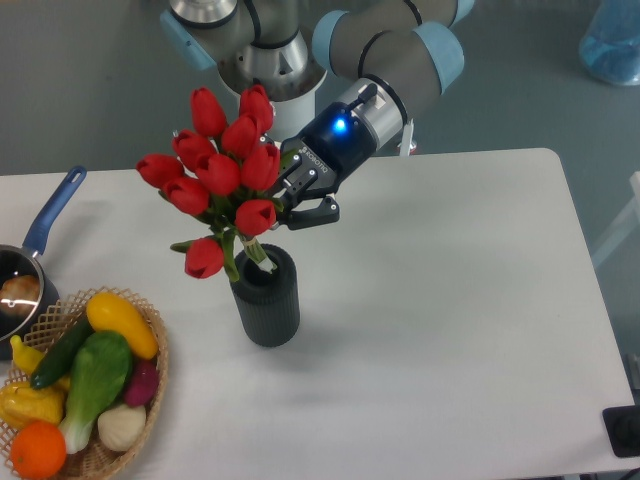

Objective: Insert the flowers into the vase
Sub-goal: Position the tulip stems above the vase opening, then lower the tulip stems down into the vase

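Nearest you, a woven wicker basket (pixel 150 385) holds smooth vegetables. Behind it on the white counter (pixel 450 300), your ribbed dark cylindrical vase (pixel 267 298) stands below the flowers' stems; the red flowers (pixel 222 172) lean left. Your fingers (pixel 318 212) sit beside the blooms; you cannot tell their spread.

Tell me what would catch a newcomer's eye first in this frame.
The red tulips stand out at centre left, their stems hanging just over the dark vase on the white table. Just right of the blooms sits the gripper, with a blue light glowing on the wrist behind it. At lower left, a wicker basket holds bright vegetables.
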`<action>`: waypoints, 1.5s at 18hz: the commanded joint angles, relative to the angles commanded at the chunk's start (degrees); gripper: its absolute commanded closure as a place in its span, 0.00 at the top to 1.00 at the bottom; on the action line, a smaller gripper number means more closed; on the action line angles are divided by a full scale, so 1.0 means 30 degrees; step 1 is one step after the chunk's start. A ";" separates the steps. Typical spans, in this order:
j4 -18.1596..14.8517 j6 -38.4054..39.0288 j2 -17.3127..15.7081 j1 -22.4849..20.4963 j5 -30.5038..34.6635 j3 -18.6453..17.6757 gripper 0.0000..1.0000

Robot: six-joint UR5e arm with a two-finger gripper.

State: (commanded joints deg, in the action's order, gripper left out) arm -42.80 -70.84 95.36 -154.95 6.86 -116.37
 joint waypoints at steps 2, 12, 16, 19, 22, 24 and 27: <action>0.0057 -0.0174 -0.0175 0.0000 -0.0030 -0.0495 0.25; 0.0058 -0.0761 -0.0323 0.0028 -0.0615 -0.1231 0.27; 0.0029 -0.0761 -0.0294 0.0029 -0.0616 -0.1347 0.27; 0.0029 -0.0761 -0.0235 -0.0059 -0.0645 -0.1377 0.27; 0.0058 -0.0820 0.0173 -0.0147 -0.0645 -0.1261 0.27; 0.0029 -0.1229 0.0321 -0.0205 -0.0674 -0.1347 0.27; 0.0029 -0.1260 0.0380 -0.0206 -0.0674 -0.1377 0.27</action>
State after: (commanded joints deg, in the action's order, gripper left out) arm -42.71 -74.62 96.50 -155.57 4.83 -120.50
